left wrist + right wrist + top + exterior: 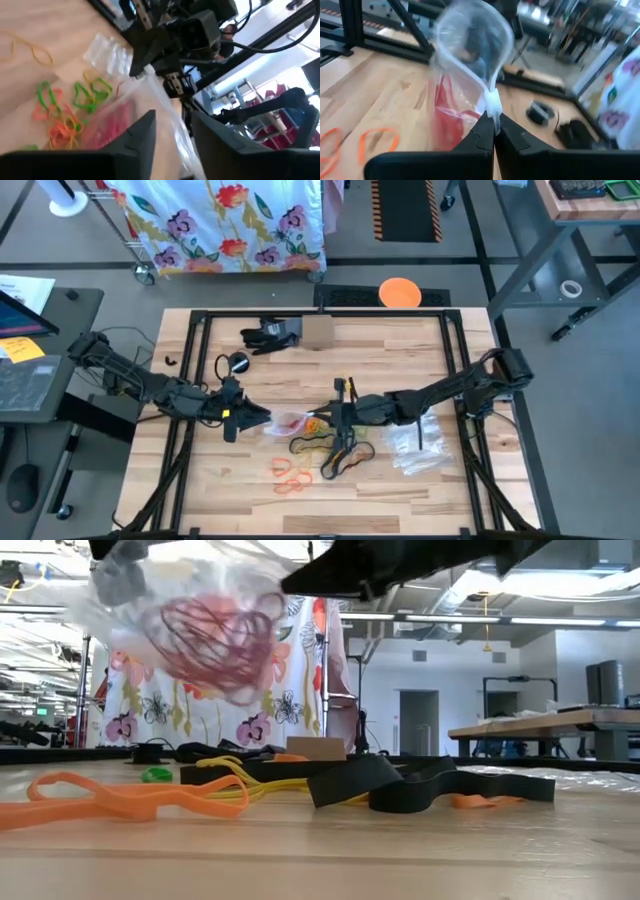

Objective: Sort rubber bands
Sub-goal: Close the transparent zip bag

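Rubber bands [325,452] are partly sorted, as far as the views show: a bunch of red bands [215,635] already sits inside a clear zip bag [465,80] that hangs in the air above the bench [400,490], while the other colours lie loose on the wood. In the high view, orange bands [288,473] rest near the front edge, with yellow bands [312,444] and black bands [345,460] in a tangle just beside them. The left wrist view also shows green bands [87,95] mixed with orange ones. I judge the red group nearly done and the remaining colours untouched. More clear bags [420,448] lie to the right of the tangle, under the right arm.

The right tool [494,125] is pinched tight on the bag's top edge, with the red bands hanging below its tips. The left tool [172,132] stands at the bag's other side with its fingers [142,135] apart and the plastic running between them; whether it grips the film or has let go I cannot tell. The loose bands lie on the bench below and in front of both tools, touching neither.
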`<state>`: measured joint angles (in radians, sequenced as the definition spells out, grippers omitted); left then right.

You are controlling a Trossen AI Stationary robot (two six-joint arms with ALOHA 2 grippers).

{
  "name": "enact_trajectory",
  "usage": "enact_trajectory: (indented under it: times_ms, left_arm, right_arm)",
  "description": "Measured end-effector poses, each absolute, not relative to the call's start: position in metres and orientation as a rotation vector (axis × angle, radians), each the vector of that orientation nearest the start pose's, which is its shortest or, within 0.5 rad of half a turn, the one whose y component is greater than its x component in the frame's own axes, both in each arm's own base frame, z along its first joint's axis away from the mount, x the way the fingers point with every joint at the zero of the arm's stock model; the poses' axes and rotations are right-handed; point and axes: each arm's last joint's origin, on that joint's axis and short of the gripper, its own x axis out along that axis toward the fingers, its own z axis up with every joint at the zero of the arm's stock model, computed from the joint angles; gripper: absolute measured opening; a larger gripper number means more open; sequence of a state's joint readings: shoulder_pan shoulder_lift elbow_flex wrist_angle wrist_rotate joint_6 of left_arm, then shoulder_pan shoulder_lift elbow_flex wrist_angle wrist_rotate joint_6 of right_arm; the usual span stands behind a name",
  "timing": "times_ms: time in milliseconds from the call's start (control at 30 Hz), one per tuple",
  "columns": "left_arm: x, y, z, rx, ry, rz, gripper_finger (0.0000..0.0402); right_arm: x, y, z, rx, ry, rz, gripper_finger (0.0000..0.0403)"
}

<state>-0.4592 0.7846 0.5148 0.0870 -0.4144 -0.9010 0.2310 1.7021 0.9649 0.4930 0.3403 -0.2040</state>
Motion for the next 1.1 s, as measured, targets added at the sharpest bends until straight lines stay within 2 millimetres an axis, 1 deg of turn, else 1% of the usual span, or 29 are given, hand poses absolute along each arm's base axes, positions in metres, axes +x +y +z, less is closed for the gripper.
enact_trajectory:
  times_ms: [100,233,300,367,467,533,600,700,800,900,967,1100]
  left_arm:
    - [0.161,-0.062,0.265,-0.734,0.189,0.056,0.0150]
    - [0.158,-0.052,0.264,-0.621,0.206,0.091,0.0159]
    - [0.160,-0.049,0.264,-0.588,0.206,0.079,0.0159]
    - [0.165,-0.047,0.266,-0.562,0.186,0.054,0.0159]
    - [0.177,-0.044,0.272,-0.440,0.196,0.050,0.0159]
    - [0.186,-0.043,0.278,-0.358,0.202,0.058,0.0159]
    - [0.196,-0.042,0.286,-0.307,0.205,0.045,0.0159]
    - [0.213,-0.041,0.291,-0.263,0.254,0.005,0.0159]
    - [0.231,-0.041,0.286,-0.237,0.321,0.004,0.0159]
    - [0.243,-0.043,0.277,-0.209,0.371,-0.003,0.0159]
    - [0.249,-0.044,0.275,-0.205,0.381,-0.009,0.0159]
    - [0.256,-0.047,0.271,-0.226,0.389,-0.081,0.0159]
  right_arm:
    - [0.349,0.072,0.233,-0.207,0.308,-0.090,0.0000]
    - [0.335,0.069,0.245,-0.083,0.363,-0.066,0.0000]
    - [0.331,0.067,0.247,-0.003,0.399,-0.047,0.0000]
    - [0.330,0.064,0.244,0.078,0.471,-0.035,0.0000]
    - [0.336,0.060,0.239,0.162,0.569,-0.035,0.0000]
    - [0.346,0.059,0.238,0.206,0.607,-0.007,0.0000]
    - [0.355,0.058,0.239,0.228,0.637,0.011,0.0000]
    - [0.369,0.057,0.241,0.238,0.670,0.022,0.0000]
    - [0.379,0.058,0.247,0.238,0.677,0.024,0.0000]
    - [0.385,0.059,0.253,0.229,0.671,0.028,0.0000]
    - [0.385,0.059,0.254,0.228,0.676,0.027,0.0000]
    - [0.385,0.059,0.253,0.228,0.680,0.026,0.0000]
